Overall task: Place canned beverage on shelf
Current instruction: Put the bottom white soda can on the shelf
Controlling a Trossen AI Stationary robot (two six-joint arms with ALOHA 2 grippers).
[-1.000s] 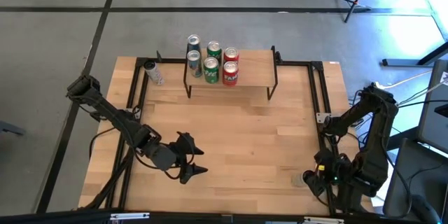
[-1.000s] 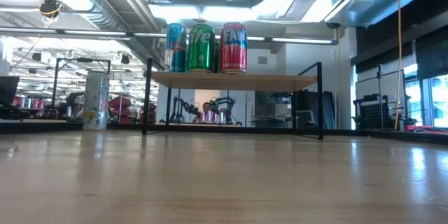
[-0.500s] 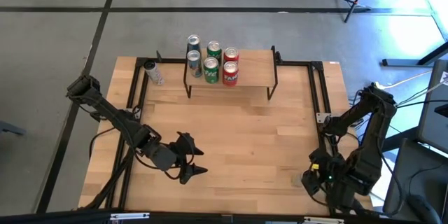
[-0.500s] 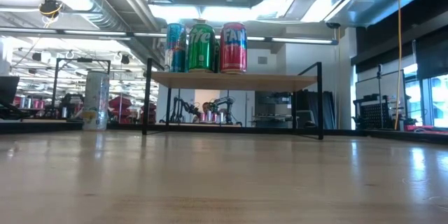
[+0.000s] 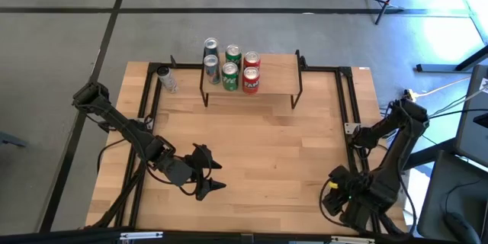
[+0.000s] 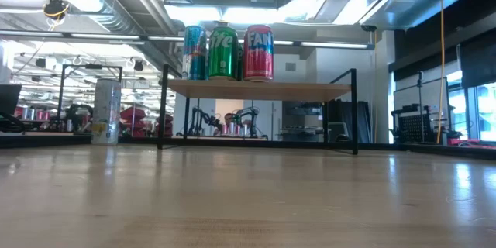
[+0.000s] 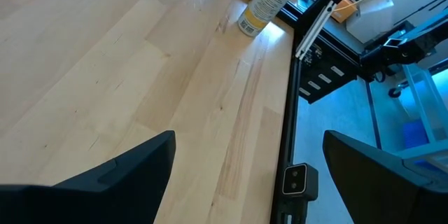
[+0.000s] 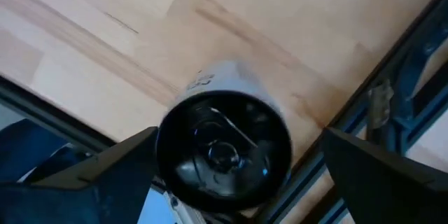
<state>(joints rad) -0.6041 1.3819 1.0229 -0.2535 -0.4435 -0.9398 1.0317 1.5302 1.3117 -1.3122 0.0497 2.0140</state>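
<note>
right gripper (image 8: 231,182) spread wide over a black can (image 8: 224,147), not touching it, near the table's (image 5: 259,152) 5 o'clock corner | left gripper (image 5: 214,175) spread wide, holding nothing, at 7 o'clock | shelf (image 5: 273,76) at 12 o'clock holds six cans (image 5: 230,65) | pale can (image 5: 166,78) stands on the table at 11 o'clock

left gripper (image 5: 214,174) lower left of centre in high view, fingers spread wide. right gripper (image 5: 333,198) low in lower right corner, fingers apart, arm folded up.
</note>
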